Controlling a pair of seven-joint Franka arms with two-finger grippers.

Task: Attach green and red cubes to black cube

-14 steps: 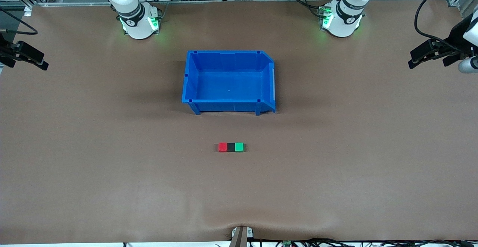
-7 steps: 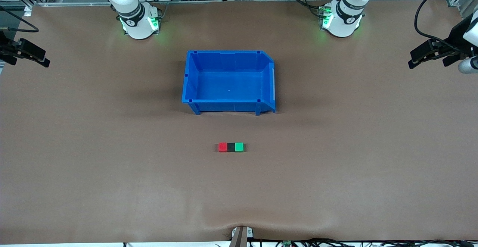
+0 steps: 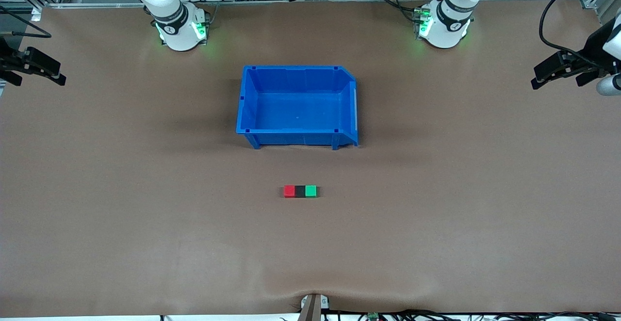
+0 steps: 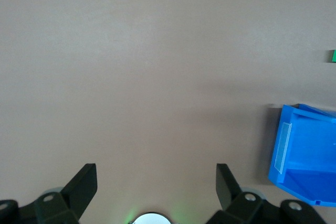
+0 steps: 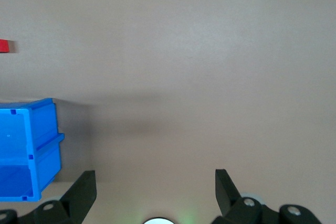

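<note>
Both grippers [image 3: 558,71] [image 3: 36,66] wide; blue bin [image 3: 247,98] bare

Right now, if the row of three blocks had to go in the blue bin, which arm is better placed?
Neither clearly: left claw and right claw wait open at opposite table ends, blocks midway.

My two arms are glossy white, each with a black band at the base and a green glowing light. My left gripper [image 3: 555,71] and right gripper [image 3: 36,71] are matte black, with angular wedge-shaped fingers [image 4: 84,182] and black cables looping behind.
</note>
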